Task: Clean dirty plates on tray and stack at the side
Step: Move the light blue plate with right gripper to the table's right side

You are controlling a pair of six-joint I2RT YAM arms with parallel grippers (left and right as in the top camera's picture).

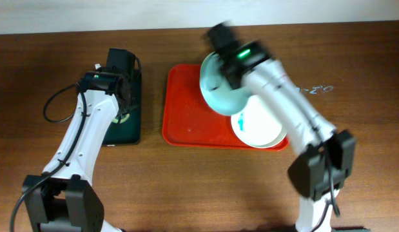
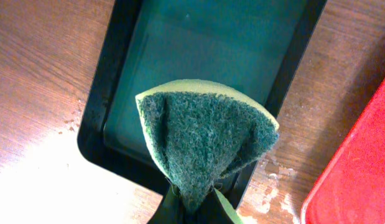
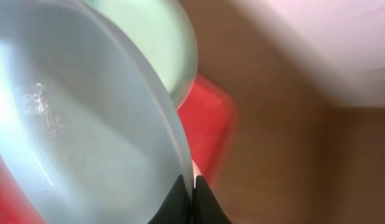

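The overhead view looks straight down on the desk (image 1: 367, 58) from well above, with both arm bases at the bottom edge. The left wrist view looks down from close by, a sponge (image 2: 204, 143) filling its centre over the dark tray (image 2: 242, 56); the red tray (image 2: 360, 180) cuts its lower right corner. The right wrist view, blurred, sits tight against a plate (image 3: 86, 137). All three views share the red tray.

Brown wooden table (image 1: 186, 187), small dark green-black tray (image 2: 211, 56) lying on it; folded green scouring sponge (image 2: 204, 143), yellow-backed, above the tray's near corner
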